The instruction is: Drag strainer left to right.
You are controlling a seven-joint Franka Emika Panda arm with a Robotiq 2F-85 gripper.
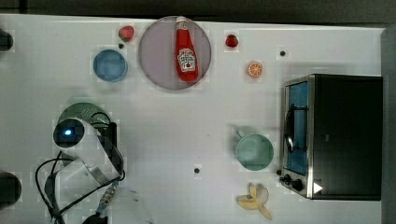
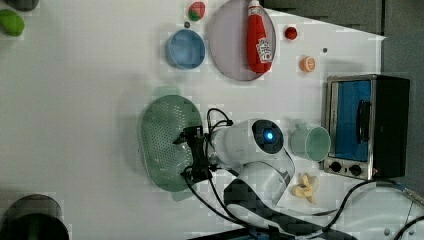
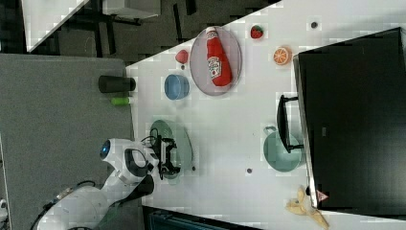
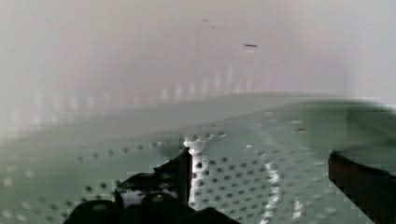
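Observation:
The strainer point(image 2: 162, 135), a pale green oval basket dotted with small holes, lies on the white table at the top view's left, where the arm point(image 1: 77, 137) covers most of the strainer point(image 1: 79, 109). My gripper point(image 2: 184, 156) is open and reaches down into the basket near its long rim, on the side toward the mug. In the wrist view, the gripper point(image 4: 271, 182) has its two dark fingertips spread wide over the perforated floor of the strainer point(image 4: 243, 196), with nothing between them. The right view shows the gripper point(image 3: 167, 158) over the strainer point(image 3: 182, 141).
A blue bowl point(image 1: 110, 65) and a grey plate point(image 1: 154, 56) holding a ketchup bottle point(image 1: 187, 51) sit beyond the strainer. A teal mug point(image 1: 254, 151) stands before the toaster oven point(image 1: 345, 135) at the top view's right. A banana point(image 1: 254, 200) and an orange slice point(image 1: 255, 69) lie nearby.

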